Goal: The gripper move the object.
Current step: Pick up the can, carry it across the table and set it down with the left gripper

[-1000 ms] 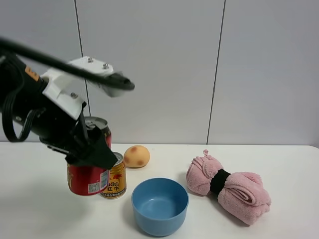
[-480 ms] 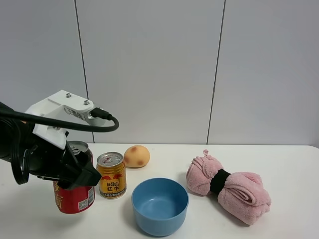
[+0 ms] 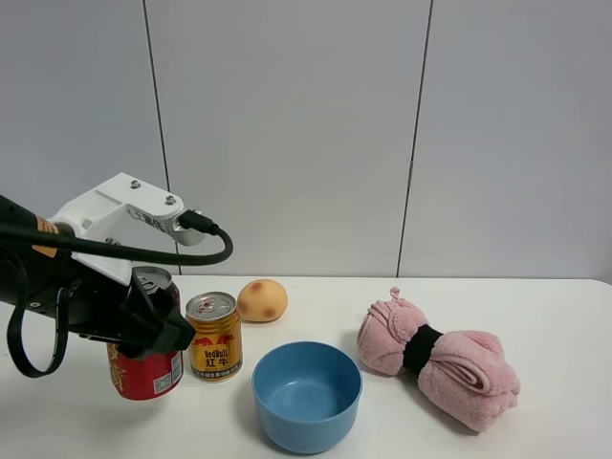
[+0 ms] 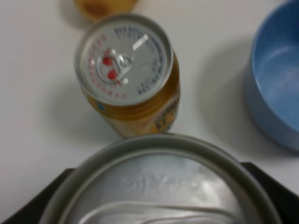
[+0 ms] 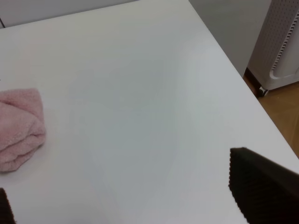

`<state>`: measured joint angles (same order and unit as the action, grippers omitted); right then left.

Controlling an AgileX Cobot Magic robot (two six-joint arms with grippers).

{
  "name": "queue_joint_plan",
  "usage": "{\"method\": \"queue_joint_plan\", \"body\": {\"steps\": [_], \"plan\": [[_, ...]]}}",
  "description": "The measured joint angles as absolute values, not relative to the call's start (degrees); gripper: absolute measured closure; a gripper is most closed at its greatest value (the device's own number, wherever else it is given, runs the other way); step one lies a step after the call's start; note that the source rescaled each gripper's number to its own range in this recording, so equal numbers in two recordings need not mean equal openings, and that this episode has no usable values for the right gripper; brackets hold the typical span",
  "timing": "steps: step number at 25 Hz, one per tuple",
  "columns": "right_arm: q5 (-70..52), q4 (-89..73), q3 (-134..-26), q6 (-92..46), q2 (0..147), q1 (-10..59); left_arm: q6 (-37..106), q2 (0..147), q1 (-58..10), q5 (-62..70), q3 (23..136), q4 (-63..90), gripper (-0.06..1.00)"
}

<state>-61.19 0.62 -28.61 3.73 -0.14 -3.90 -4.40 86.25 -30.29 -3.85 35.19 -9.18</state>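
Gripping red can [image 3: 145, 375] firmly, left gripper [image 3: 143, 327] holds it low at table [image 3: 555, 316], just beside gold can [image 3: 213, 337]. Likely placement step. Next: seat upright, release, avoid nudging gold can.

Left gripper [image 3: 143, 320], clamped on red can [image 3: 148, 368]: one second back held higher, can overlapping gold can [image 3: 214, 337] in exterior view. Half second back lower, further left, clear gap between cans. Now slightly up and back toward gold can, narrow gap left. White bracket [image 3: 120, 206] lower than at start.
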Motion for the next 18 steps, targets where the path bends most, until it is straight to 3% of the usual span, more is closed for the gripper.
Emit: {"method": "queue_joint_plan", "body": {"steps": [10, 18], "plan": [[-61.19, 0.62, -28.61, 3.73, -0.14, -3.90, -29.51, 92.12, -30.29, -19.35, 29.84, -32.42, 0.94], [-61.19, 0.62, -28.61, 3.73, -0.14, -3.90, -32.49, 94.65, -30.29, -22.81, 29.78, -35.71, 0.94]]}}
